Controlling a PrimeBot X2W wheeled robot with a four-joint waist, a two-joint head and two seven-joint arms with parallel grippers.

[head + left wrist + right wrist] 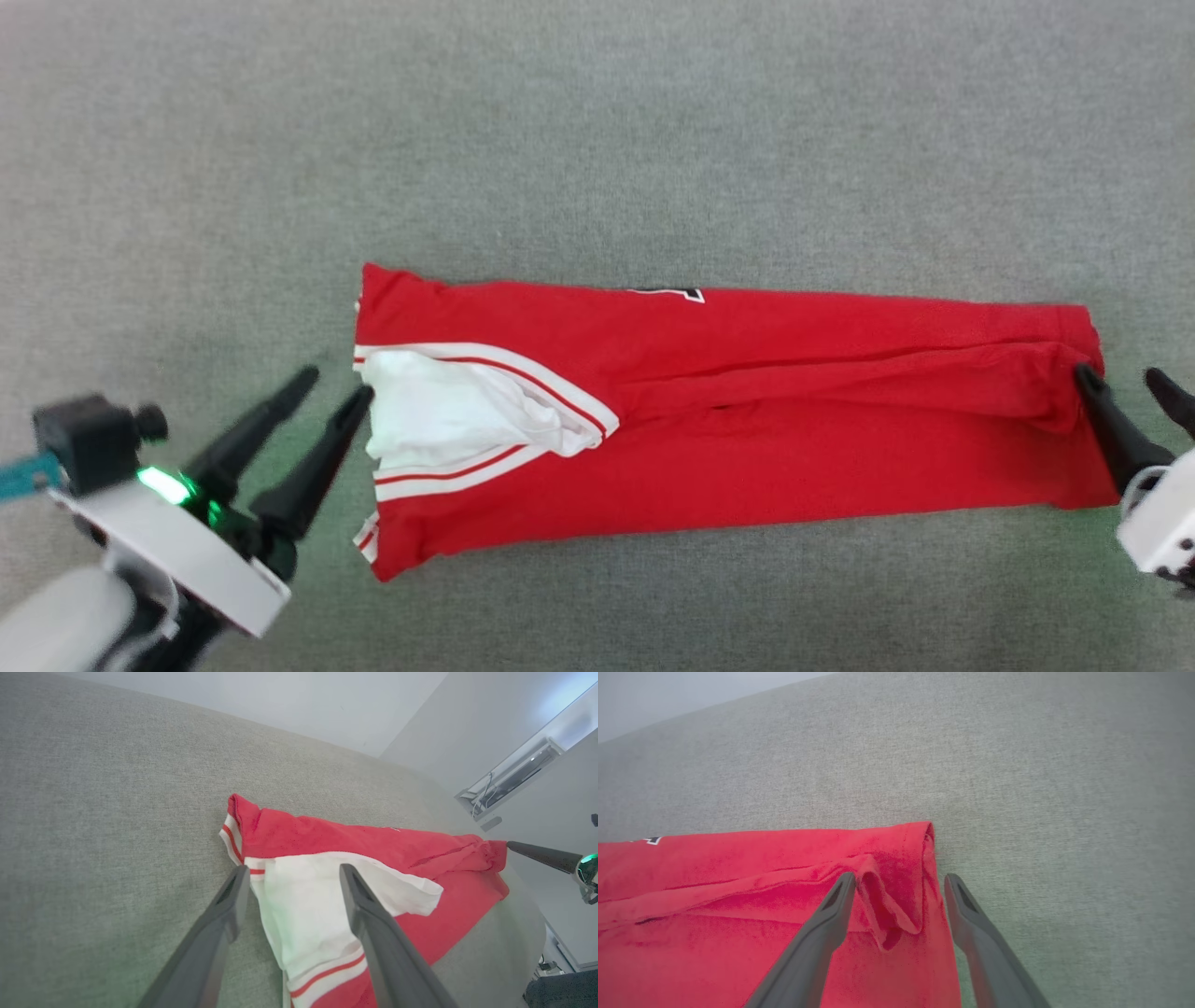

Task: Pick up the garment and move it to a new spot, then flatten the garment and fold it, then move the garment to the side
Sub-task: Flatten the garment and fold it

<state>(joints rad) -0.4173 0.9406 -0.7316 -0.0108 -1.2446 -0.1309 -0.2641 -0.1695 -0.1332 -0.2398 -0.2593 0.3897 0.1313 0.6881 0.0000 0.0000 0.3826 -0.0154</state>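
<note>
Left gripper (336, 390): jaws spread wide, closed on nothing.
Between the left jaws: in the left wrist view (293, 870) the edge of the white sleeve (308, 905) lies in the gap. One finger is over the sleeve, the other over the grey cloth surface (93, 812) just beside it.
Right gripper (1120, 375): jaws also wide, closed on nothing.
Between the right jaws: in the right wrist view (901, 877) a raised pucker of the red hem (896, 905) stands in the gap. One finger is over the red cloth, the other over bare grey surface just past the hem edge.
Shirt (747, 411): folded into a long red strip lying flat on the surface and stretching from one gripper to the other — sleeve end at the left jaws, hem end at the right jaws.
Sleeve trim (523, 373): white with a red stripe, curving round the sleeve just beyond the left fingertips.
Lettering (667, 294): a black, white-edged scrap at the strip's far edge, between the two grippers — too little shows to read.
</note>
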